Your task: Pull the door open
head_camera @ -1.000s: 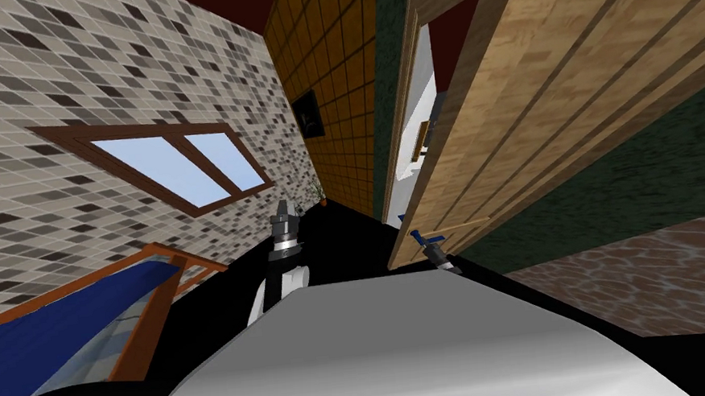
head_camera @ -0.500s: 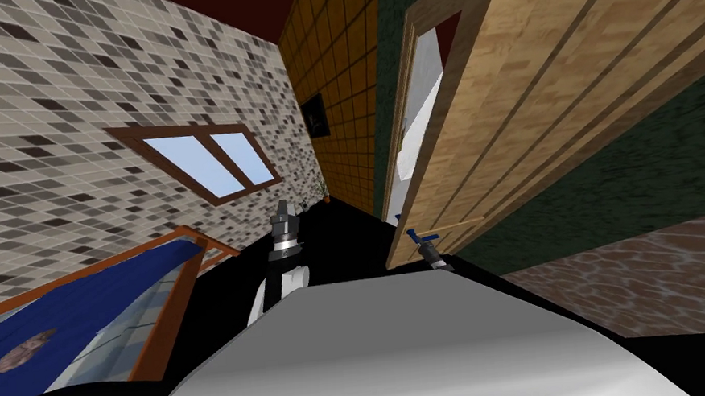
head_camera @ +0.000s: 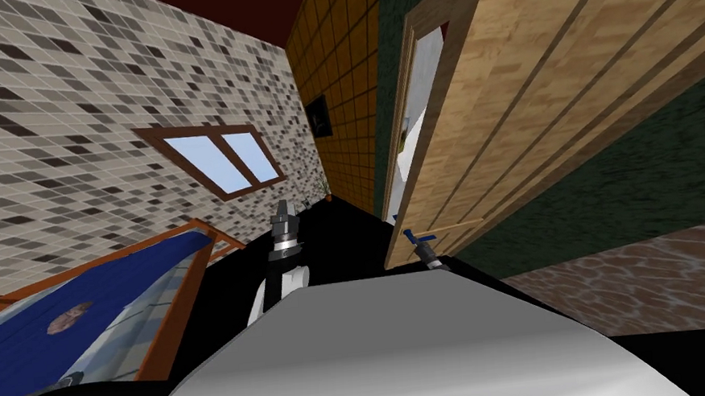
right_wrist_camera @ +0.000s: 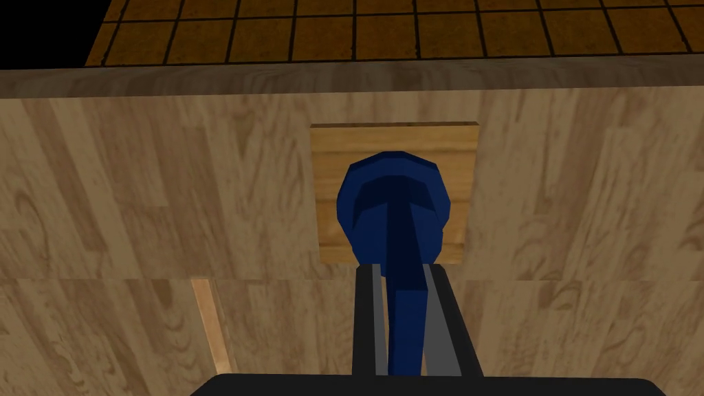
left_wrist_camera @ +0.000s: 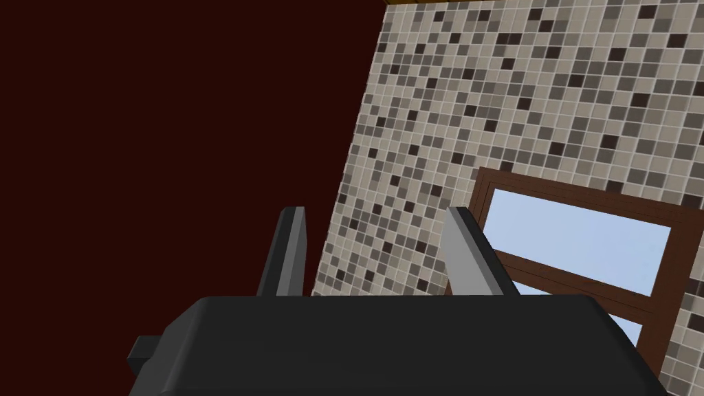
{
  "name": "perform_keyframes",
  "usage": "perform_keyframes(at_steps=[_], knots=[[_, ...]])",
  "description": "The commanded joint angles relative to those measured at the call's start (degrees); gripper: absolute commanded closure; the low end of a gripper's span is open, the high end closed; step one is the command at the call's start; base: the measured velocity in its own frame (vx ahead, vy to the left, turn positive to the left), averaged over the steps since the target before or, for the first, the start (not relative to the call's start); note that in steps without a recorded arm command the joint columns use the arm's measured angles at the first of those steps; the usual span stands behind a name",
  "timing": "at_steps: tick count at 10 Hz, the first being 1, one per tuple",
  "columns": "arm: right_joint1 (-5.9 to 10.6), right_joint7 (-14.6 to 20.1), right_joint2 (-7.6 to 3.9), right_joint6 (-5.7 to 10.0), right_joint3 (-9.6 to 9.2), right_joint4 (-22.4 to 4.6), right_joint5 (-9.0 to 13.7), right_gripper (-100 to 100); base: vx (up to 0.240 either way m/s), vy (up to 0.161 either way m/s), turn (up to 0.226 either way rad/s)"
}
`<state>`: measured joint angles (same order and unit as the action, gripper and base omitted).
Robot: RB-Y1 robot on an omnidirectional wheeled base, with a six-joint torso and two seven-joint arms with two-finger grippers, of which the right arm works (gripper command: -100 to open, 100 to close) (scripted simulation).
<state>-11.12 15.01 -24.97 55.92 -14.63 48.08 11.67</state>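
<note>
- Head view: the light wooden door [head_camera: 573,65], scored with long dark grooves, stands ajar from its frame [head_camera: 402,114] on my right. A narrow gap between the two shows white beyond.
- Low on the door's near edge sits the blue handle [head_camera: 418,238]. The right gripper [head_camera: 432,256] is up against it, just past the chest's right side.
- The left gripper [head_camera: 283,213] is raised ahead on the left, well apart from the door and touching nothing.
- Around them: a mottled grey tiled wall [head_camera: 52,115] with a brown-framed window [head_camera: 222,159], an orange-brown tiled wall [head_camera: 338,63] further on, and a blue surface in a wooden frame [head_camera: 94,305] low on the left.
- Left wrist view: the left gripper [left_wrist_camera: 375,237] has its two fingers [left_wrist_camera: 292,251] spread wide — nothing lies between them.
- Right wrist view: the right gripper [right_wrist_camera: 399,275] is pinching the blue handle [right_wrist_camera: 393,199]. Its lever runs back between the two blades, which press its sides.
- The handle's round head sits on a square wooden plate [right_wrist_camera: 330,151] fixed to the door [right_wrist_camera: 137,192] — beyond the door's edge lies the orange-brown tiling [right_wrist_camera: 412,27], with a black area [right_wrist_camera: 41,27] at one corner.
</note>
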Motion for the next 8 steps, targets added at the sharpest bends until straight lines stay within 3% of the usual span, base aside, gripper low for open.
perform_keyframes(at_steps=[1,5,8], knots=[[0.32,0.49,-0.35,0.72,0.10,-1.17,0.25,100,-0.100,0.012,0.210],[1.32,1.95,-1.40,2.93,0.38,-4.74,1.06,100,-0.202,-0.004,0.228],[2.40,3.46,-2.50,5.30,0.66,-8.51,1.95,100,-0.218,-0.089,0.267]])
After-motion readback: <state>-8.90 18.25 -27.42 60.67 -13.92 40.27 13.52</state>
